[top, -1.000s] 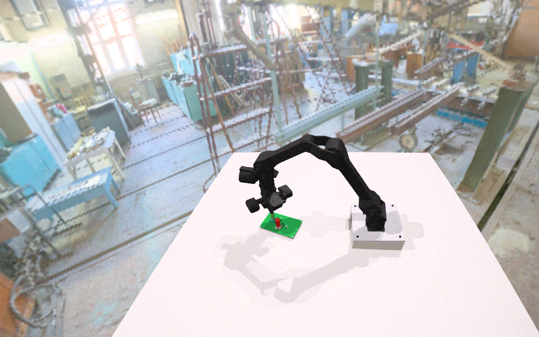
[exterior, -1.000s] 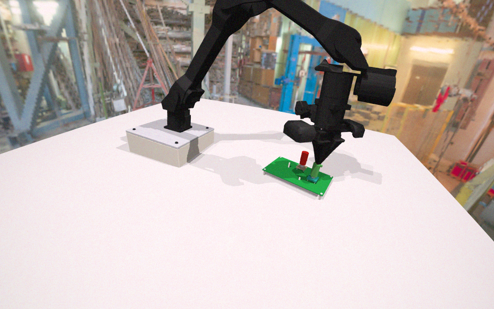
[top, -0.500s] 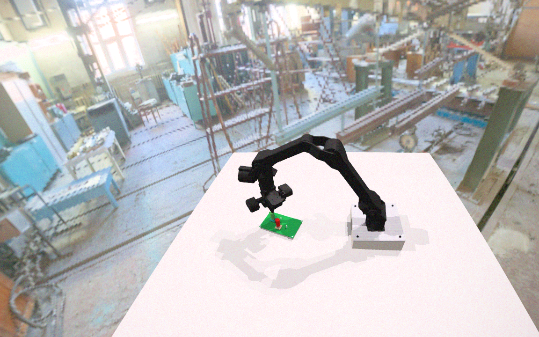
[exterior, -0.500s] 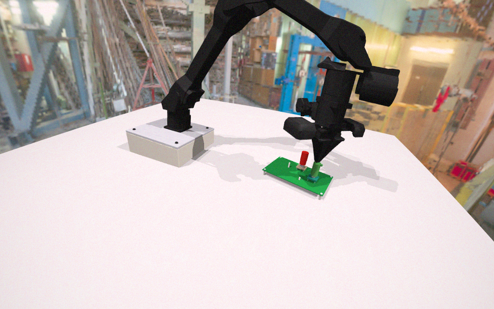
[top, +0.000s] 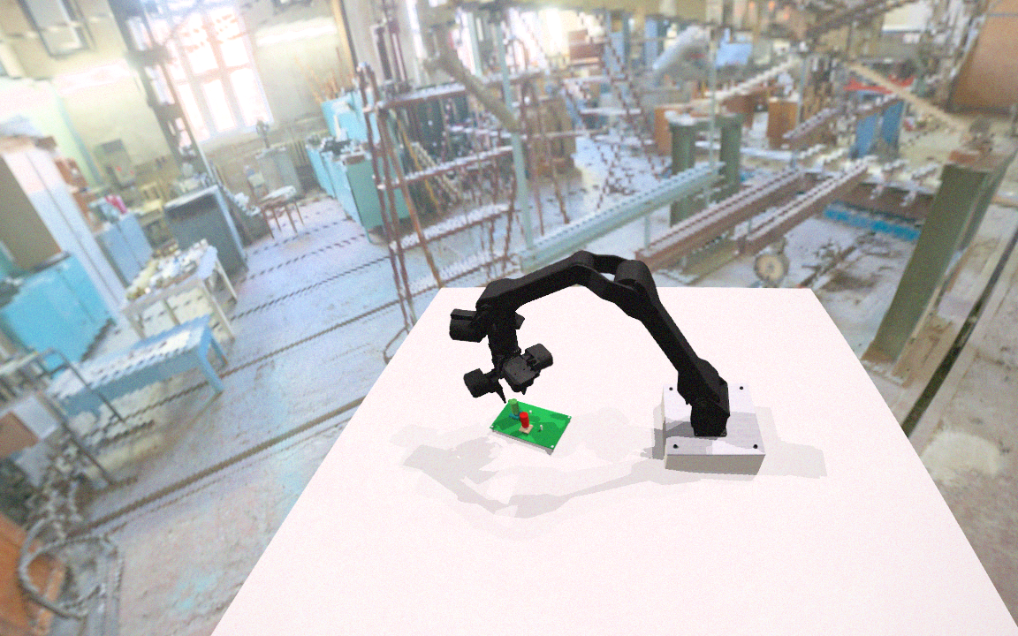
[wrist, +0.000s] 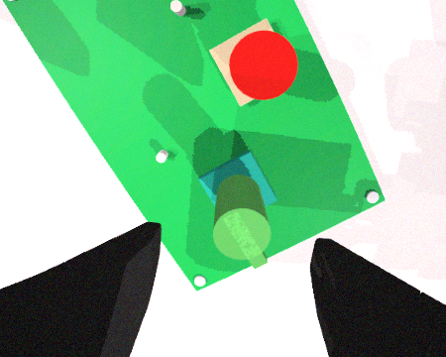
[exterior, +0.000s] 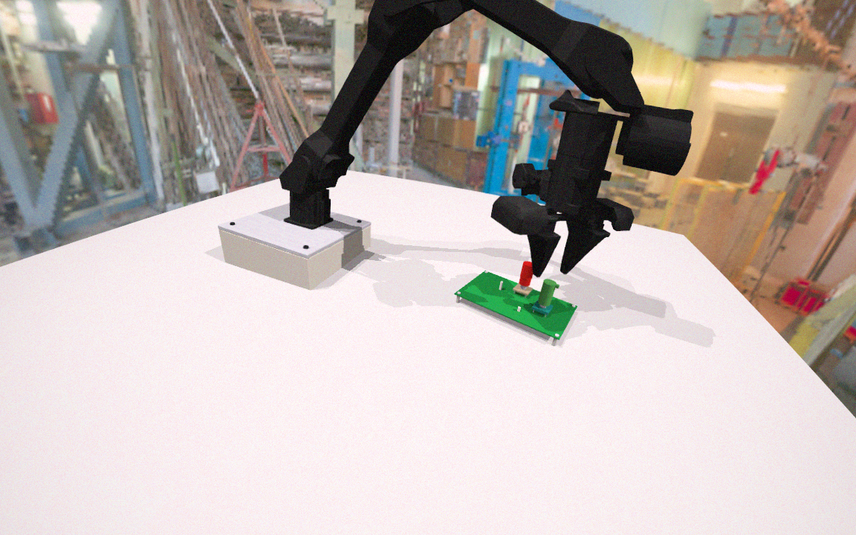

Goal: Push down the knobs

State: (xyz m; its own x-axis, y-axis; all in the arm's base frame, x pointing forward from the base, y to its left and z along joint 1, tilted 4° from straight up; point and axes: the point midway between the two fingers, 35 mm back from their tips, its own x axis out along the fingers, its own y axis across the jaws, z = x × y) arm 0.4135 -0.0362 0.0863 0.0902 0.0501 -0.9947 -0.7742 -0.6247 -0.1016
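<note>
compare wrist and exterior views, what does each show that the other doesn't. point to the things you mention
Only the wrist view: the round tops of both knobs seen face-on.

Only the exterior view: the arm's pale base box (exterior: 261, 266) and the board's legs below its edge.

Both: the green board (exterior: 491, 299) (wrist: 119, 134), red knob (exterior: 526, 273) (wrist: 264, 64), green knob (exterior: 548, 293) (wrist: 240, 218) and open gripper (exterior: 550, 273) (wrist: 237, 245).

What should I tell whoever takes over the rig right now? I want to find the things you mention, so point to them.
Gripper (top: 506, 401) (exterior: 550, 273) (wrist: 237, 245): open, nothing held, fingertips just above the board.
Board (top: 552, 427) (exterior: 494, 296) (wrist: 129, 124): on its legs on the table.
Green knob (top: 514, 408) (exterior: 548, 293) (wrist: 241, 233): upright over the teal potentiometer (exterior: 540, 309) (wrist: 264, 182).
Red knob (top: 524, 420) (exterior: 525, 273) (wrist: 264, 64): upright over the beige one.
Done: gripper open; both potentiometers look in place. Full seating of either knob can't be confirmed.
Left: check both knobs, push if needed, move away, hold still.
</note>
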